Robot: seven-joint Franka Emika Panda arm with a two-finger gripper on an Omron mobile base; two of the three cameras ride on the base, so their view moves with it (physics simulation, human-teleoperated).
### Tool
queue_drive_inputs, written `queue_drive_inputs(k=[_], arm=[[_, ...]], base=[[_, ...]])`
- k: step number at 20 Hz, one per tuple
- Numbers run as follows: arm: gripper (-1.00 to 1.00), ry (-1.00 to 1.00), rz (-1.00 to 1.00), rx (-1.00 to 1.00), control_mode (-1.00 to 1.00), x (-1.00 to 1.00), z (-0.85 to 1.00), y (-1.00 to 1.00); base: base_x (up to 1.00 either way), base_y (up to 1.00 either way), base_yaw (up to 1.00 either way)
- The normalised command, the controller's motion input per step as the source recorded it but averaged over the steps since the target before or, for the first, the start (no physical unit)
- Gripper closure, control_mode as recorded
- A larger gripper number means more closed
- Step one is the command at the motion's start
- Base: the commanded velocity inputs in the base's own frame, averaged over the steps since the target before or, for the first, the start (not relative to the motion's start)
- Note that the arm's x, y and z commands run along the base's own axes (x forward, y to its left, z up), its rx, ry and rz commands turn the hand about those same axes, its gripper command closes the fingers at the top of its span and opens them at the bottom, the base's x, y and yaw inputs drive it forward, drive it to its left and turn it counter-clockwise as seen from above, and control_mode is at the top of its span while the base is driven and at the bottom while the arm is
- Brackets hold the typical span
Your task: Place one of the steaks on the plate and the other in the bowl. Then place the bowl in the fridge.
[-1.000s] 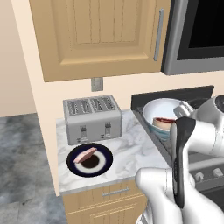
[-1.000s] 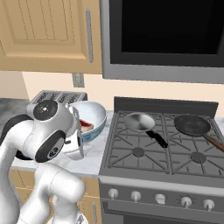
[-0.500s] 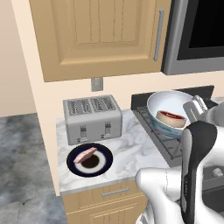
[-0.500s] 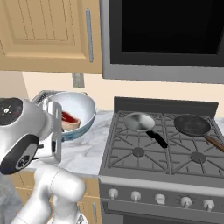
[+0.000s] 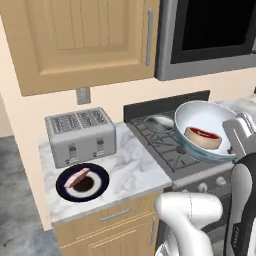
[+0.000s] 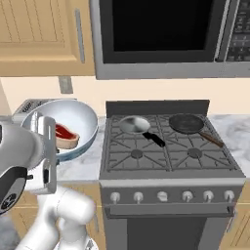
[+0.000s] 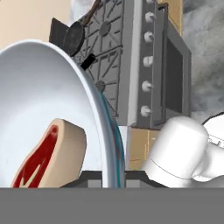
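Gripping the rim of the round, deep, glossy pale blue-white bowl (image 7: 48,109), the pincer (image 7: 107,175) stands with its two dark tips narrowly set, one on each side of the bowl wall, as the hand view shows. The bowl is lifted in the air and tilted, so that its opening faces partly sideways. In the left base view the bowl (image 5: 202,127) hangs in front of the grey gas stove (image 5: 165,145), above its front edge. In the right base view the bowl (image 6: 73,124) is just left of the stove (image 6: 166,161), over the worktop.

Inside the bowl lies the dark red steak with a whitish fat rim (image 7: 46,155), resting against the lower inner wall; it shows too in both base views (image 5: 202,137) (image 6: 65,135).

Left of the stove, on the white marbled worktop (image 5: 132,172), sits the round dark navy plate with a brownish centre (image 5: 82,182). The pale pink thin steak (image 5: 77,176) lies on this plate. Behind the plate stands the silver four-slot toaster (image 5: 80,135).

On the stove, a small shallow silver pan (image 6: 134,125) is at the back left burner, and a dark pan with a long handle (image 6: 188,124) is at the back right. Above the stove hangs a black-fronted microwave (image 6: 156,29).
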Motion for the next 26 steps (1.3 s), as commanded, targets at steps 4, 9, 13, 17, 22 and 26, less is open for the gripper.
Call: queue_drive_inputs(k=[4, 9, 13, 17, 22, 26], arm=[[1.00, 0.00, 0.00, 0.00, 1.00, 0.00, 0.00, 0.00], [1.00, 0.00, 0.00, 0.00, 1.00, 0.00, 0.00, 0.00], [1.00, 0.00, 0.00, 0.00, 1.00, 0.00, 0.00, 0.00], [1.00, 0.00, 0.00, 0.00, 1.00, 0.00, 0.00, 0.00], [1.00, 0.00, 0.00, 0.00, 1.00, 0.00, 0.00, 0.00], [1.00, 0.00, 0.00, 0.00, 1.00, 0.00, 0.00, 0.00]], base=[[0.00, 0.00, -1.00], [0.00, 0.00, -1.00], [0.00, 0.00, -1.00], [0.00, 0.00, -1.00], [0.01, -0.14, -0.96], [0.53, -0.19, -0.72]])
